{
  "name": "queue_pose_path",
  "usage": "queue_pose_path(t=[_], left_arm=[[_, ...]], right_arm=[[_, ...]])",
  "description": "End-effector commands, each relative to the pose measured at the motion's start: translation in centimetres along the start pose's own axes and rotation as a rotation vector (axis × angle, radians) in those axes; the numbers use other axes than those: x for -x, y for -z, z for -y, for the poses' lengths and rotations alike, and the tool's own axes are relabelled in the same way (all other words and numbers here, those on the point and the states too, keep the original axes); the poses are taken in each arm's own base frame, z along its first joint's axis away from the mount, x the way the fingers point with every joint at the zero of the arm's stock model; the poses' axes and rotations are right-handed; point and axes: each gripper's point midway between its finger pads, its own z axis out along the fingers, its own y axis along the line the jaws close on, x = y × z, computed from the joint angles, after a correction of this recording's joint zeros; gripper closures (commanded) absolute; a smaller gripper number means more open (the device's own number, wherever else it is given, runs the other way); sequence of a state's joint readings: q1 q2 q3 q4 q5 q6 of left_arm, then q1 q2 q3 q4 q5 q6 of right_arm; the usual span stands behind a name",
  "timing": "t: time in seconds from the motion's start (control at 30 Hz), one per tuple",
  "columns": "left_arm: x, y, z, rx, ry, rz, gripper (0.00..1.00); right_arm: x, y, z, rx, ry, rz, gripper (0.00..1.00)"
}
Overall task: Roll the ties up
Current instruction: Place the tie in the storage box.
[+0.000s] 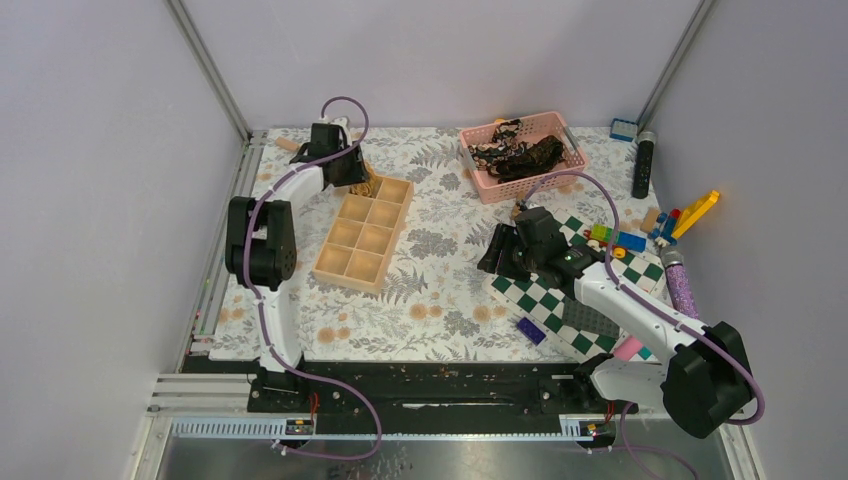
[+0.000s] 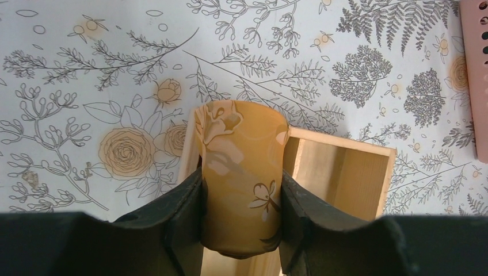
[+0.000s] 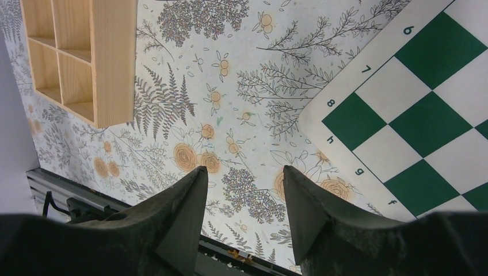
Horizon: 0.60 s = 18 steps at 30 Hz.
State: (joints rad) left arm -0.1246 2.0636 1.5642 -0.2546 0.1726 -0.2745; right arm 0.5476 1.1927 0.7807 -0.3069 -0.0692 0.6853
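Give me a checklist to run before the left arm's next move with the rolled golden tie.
1. Left claw grips the rolled golden tie on both sides: ok.
2. Roll lined up over a corner compartment of the wooden box: ok.
3. That compartment free: cannot tell, the roll hides it.
4. Neighbouring compartment free: ok.
5. Right claw open, empty, away from the box, near the checkered board: ok.
6. All ties rolled: not ok, dark ties lie loose in the pink basket.
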Motion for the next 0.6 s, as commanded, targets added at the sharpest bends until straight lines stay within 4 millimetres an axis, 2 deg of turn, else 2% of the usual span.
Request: queue_pose_path(t=[0.0,0.23,0.4,0.57], left_arm=[[1.3,-0.3,0.5,0.007,0.004,0.043,0.6],[-0.3,-0.6,0.5,0.012,-0.004,0.045,0.56],[-0.2,-0.7,0.0,0.056,0.008,0.044,0.54],[-1.0,-1.3,-0.4,0.082,0.017,-0.007,0.5]], right_arm=[[1.2,0.5,-0.7,0.016,0.011,0.031,0.42],[1.2,0.6,-0.7,0.021,0.012,0.03,0.42],[1.3,0.7,-1.0,0.028,0.011,0.03,0.42],[1.3,0.7,-1.1,0.031,0.008,0.03,0.42]])
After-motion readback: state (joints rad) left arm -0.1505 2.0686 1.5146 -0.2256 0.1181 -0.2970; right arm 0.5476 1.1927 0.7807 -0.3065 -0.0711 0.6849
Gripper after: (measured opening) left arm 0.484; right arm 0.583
